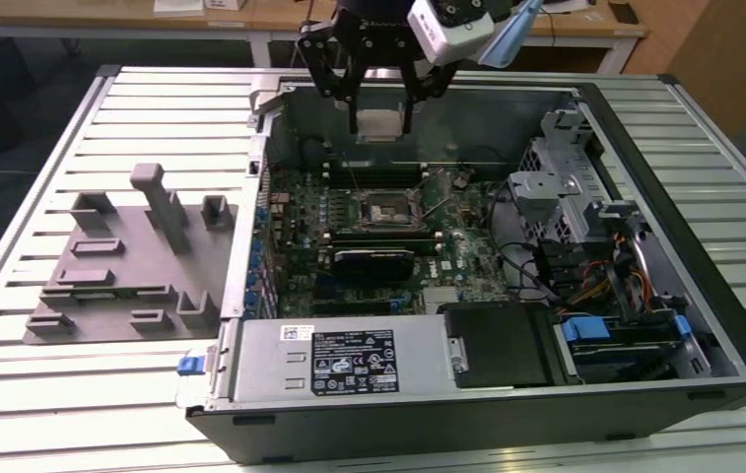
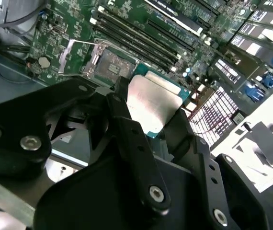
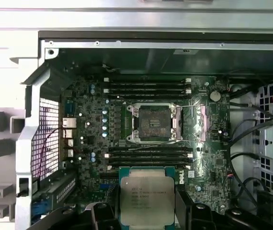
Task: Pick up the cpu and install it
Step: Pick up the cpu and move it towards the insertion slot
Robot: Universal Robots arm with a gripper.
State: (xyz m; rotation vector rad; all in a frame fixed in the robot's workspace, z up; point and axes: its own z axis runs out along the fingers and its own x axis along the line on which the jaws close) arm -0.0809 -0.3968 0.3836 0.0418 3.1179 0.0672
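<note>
My gripper (image 1: 382, 126) hangs above the far end of the open computer case (image 1: 257, 212), shut on the cpu (image 1: 382, 122), a flat square chip with a silver-grey top. Both wrist views show the cpu (image 3: 147, 199) (image 2: 152, 103) clamped by its edges between the black fingers (image 2: 129, 136). The empty black socket (image 1: 386, 210) sits on the green motherboard below and nearer the camera than the chip, its metal bracket swung open. In the first wrist view the socket (image 3: 153, 123) lies a short way beyond the held chip, with memory slots between them.
A silver power supply box (image 1: 333, 360) fills the case's near side, with a black drive (image 1: 505, 345) beside it. Drive cage and cables (image 1: 576, 236) crowd the exterior view's right. A grey fixture plate (image 1: 123, 261) lies on the slatted table at the left.
</note>
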